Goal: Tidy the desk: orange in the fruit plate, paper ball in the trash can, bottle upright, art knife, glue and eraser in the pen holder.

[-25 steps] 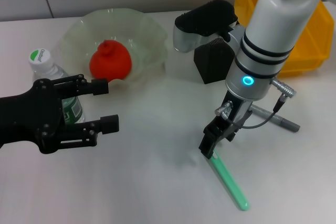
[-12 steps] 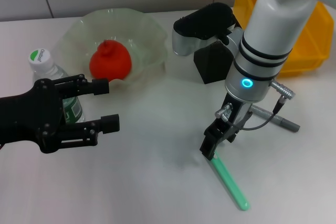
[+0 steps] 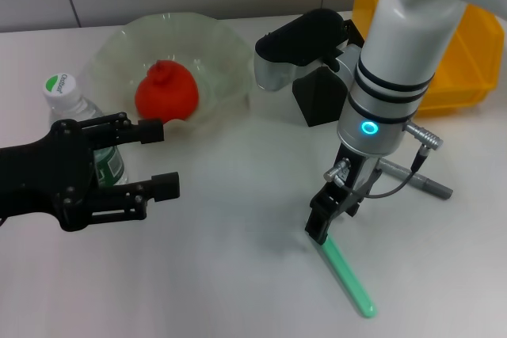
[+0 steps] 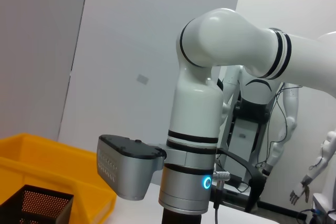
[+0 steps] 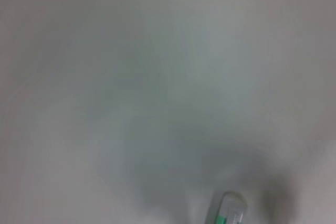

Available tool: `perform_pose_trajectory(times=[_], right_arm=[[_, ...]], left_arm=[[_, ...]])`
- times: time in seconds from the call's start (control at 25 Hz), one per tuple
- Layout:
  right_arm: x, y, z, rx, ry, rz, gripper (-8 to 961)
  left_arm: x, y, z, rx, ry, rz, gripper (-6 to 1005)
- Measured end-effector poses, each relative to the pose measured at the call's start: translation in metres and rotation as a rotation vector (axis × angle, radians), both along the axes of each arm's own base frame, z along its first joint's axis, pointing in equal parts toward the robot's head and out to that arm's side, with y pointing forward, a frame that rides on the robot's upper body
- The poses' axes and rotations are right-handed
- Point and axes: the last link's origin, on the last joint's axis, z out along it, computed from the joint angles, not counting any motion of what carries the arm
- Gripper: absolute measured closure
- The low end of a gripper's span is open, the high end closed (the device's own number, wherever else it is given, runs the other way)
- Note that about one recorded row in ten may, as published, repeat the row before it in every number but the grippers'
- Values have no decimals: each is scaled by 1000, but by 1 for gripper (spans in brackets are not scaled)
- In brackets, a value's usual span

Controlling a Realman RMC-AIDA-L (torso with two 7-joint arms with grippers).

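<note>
The orange (image 3: 166, 93) lies in the pale-green fruit plate (image 3: 226, 45). The bottle (image 3: 65, 100) stands upright at the left, partly hidden behind my open left gripper (image 3: 158, 159), which holds nothing. My right gripper (image 3: 320, 227) points down at the far end of the green art knife (image 3: 347, 275), which lies flat on the table; its tip also shows in the right wrist view as the art knife (image 5: 230, 213). The black mesh pen holder (image 3: 315, 100) stands behind my right arm, in front of the yellow trash can (image 3: 467, 61). Paper ball and eraser are out of view.
A grey pen-shaped stick (image 3: 424, 184), possibly the glue, lies to the right of my right arm, crossed by the arm's cable. The left wrist view shows the right arm, the trash can (image 4: 58, 179) and the pen holder (image 4: 34, 205).
My right arm has shifted slightly over the knife's far end. The knife and the left arm have not moved.
</note>
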Motion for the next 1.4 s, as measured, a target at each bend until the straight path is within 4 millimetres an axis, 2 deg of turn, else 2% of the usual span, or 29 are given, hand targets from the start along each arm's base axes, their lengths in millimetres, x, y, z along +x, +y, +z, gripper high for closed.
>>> perform_pose_trajectory(times=[0.68,1.12,1.4], right_arm=[[1,-2,-2,-15,-25,11,264],[-4,-4,-8,-20,40,-3,276],[1,-6,-9,-30,23,-18,285]], left_arm=[[-3,0,0,5,-7,8,212],[-4,-2,0,3,-7,10,212],[-4,-2,0,4,-7,10,212]])
